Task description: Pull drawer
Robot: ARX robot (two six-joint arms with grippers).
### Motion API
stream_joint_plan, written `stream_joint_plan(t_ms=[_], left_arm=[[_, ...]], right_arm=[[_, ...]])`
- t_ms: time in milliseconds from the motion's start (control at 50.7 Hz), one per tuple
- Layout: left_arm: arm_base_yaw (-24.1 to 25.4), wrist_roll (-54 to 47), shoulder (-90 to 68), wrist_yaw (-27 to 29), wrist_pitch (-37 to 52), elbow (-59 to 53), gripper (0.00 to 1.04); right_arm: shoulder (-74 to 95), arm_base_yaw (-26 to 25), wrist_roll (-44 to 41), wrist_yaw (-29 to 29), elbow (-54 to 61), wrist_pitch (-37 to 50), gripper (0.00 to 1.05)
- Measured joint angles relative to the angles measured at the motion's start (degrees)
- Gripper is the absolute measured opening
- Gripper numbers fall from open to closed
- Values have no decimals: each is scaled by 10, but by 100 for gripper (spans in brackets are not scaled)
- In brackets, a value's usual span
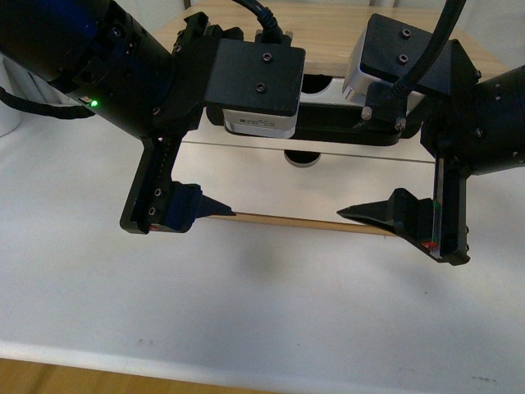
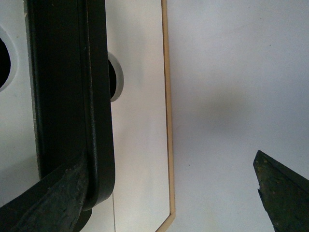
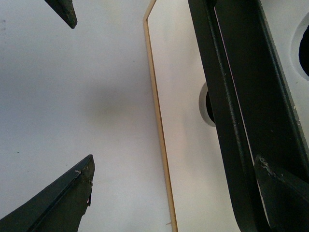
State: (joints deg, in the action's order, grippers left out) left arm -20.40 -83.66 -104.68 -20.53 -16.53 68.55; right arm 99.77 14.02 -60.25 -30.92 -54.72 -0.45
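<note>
The drawer (image 1: 271,187) has a white front with a wooden lower edge and a semicircular notch (image 1: 302,158) in its upper edge. The upper drawer's wide black bar handle (image 1: 328,135) runs across just above the notch. My left gripper (image 1: 209,168) is open at the handle's left end, with one finger (image 2: 58,193) against the bar (image 2: 72,96) and the other finger (image 2: 277,193) out past the drawer's wooden edge. My right gripper (image 1: 365,172) is open at the handle's right end, one finger (image 3: 282,193) on the bar (image 3: 231,96), the other (image 3: 58,203) beyond the wooden edge.
The drawer unit stands on a white tabletop (image 1: 262,304). A second round notch (image 1: 320,82) shows above the handle, under a wooden top panel (image 1: 328,33). The table's front edge (image 1: 246,365) runs along the bottom of the front view.
</note>
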Motion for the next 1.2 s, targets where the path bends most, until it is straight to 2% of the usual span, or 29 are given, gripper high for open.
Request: stream_joint_plan(t_ms=[394, 1203], left_arm=[[-2, -3, 4, 0, -19, 0, 99], [-29, -13, 79, 33, -172, -25, 99]], right_arm=[[-2, 0, -18, -17, -14, -56, 96], [-78, 11, -67, -51, 11, -234, 96]])
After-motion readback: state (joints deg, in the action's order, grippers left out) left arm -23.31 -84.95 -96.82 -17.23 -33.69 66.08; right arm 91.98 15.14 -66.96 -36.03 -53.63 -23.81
